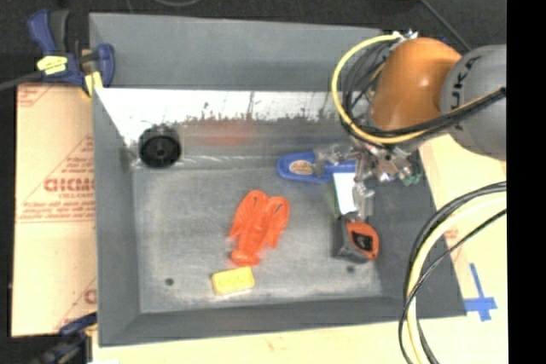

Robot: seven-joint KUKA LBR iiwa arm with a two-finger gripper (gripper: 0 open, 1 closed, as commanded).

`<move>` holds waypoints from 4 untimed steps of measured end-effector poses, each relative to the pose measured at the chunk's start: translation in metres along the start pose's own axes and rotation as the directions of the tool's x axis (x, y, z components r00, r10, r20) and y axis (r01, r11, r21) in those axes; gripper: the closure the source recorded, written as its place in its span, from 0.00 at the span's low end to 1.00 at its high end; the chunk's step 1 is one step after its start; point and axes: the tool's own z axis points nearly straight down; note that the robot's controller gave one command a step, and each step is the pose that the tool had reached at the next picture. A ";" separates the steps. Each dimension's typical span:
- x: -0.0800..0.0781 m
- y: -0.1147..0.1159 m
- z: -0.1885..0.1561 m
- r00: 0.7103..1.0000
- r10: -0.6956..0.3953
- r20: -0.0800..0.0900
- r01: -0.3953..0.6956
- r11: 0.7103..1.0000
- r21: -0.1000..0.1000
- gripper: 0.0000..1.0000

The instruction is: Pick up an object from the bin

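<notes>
Orange-black tape measure, bin's four o'clock, lies unlifted; gripper hangs at its twelve, opening impossible to tell.

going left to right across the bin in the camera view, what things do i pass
black round disc → yellow block → orange plastic toy → blue oval piece → black and orange tape measure
</notes>
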 end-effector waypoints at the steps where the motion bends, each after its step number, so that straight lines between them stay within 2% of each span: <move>1: -0.019 0.022 0.011 0.983 -0.185 -0.001 0.185 0.983 0.006 0.00; 2: -0.053 0.063 0.022 0.976 0.216 0.006 -0.216 0.976 0.001 1.00; 3: -0.052 0.063 0.023 0.977 0.215 0.003 -0.215 0.977 0.001 0.00; 4: -0.052 0.063 0.023 0.977 0.215 0.003 -0.215 0.977 0.002 0.00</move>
